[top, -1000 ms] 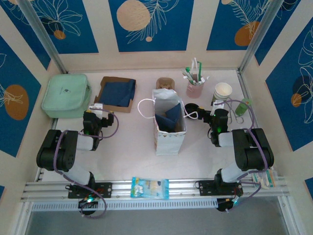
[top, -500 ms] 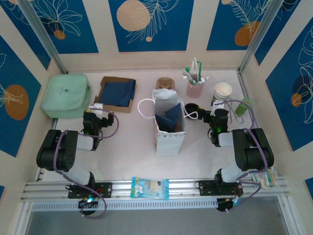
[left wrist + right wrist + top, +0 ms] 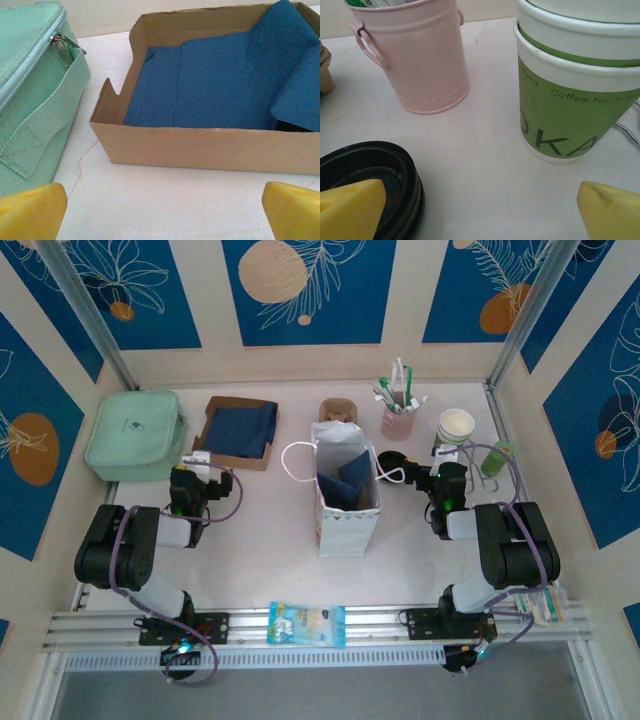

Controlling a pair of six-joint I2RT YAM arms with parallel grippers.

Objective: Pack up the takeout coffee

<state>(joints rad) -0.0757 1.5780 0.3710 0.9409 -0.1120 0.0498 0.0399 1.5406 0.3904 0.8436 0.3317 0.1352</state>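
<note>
Item: paper cup, with a second like cup nested inside it.
Colours: cream upper band, green lower band with dark lettering that reads "Coffee for" and large letters below.
Pose: upright on the table, mouth open to the top, cream inside.
Cup place: just right of the pink bucket, near it but not touching.
Cover: black lid, round plastic with a ridged edge.
Cover state: off the cup, lying flat on the table.
Cover place: on the near side of the pink bucket, toward the arm bases, apart from the cup.
</note>
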